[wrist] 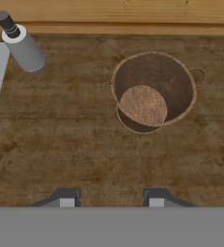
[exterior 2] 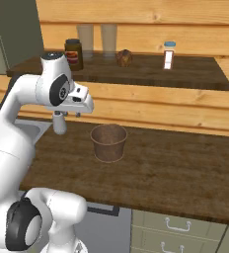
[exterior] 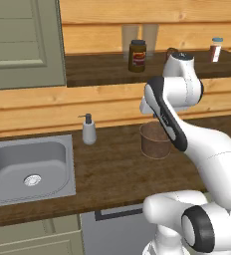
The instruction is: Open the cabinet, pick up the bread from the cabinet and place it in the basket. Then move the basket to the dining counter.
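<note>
The round brown basket (exterior: 155,142) (exterior 2: 109,142) (wrist: 153,90) stands upright on the wooden worktop, with a lighter round patch showing inside it. A small brown bread (exterior 2: 125,58) lies on the open cabinet's shelf (exterior 2: 195,74), up behind the basket. In the left base view my arm covers part of the bread (exterior: 170,51). My gripper (exterior 2: 69,115) (wrist: 112,200) hangs above the worktop, left of the basket and lower than the shelf. It points down, open, with nothing between its fingers. The dining counter is out of view.
A soap dispenser (exterior: 89,130) (wrist: 22,46) stands by the steel sink (exterior: 28,169), left of the gripper. On the shelf are a dark labelled jar (exterior: 137,55) (exterior 2: 73,52), two glasses (exterior 2: 96,39) and a small capped bottle (exterior: 216,49) (exterior 2: 169,55). The olive cabinet door (exterior: 23,45) is at upper left.
</note>
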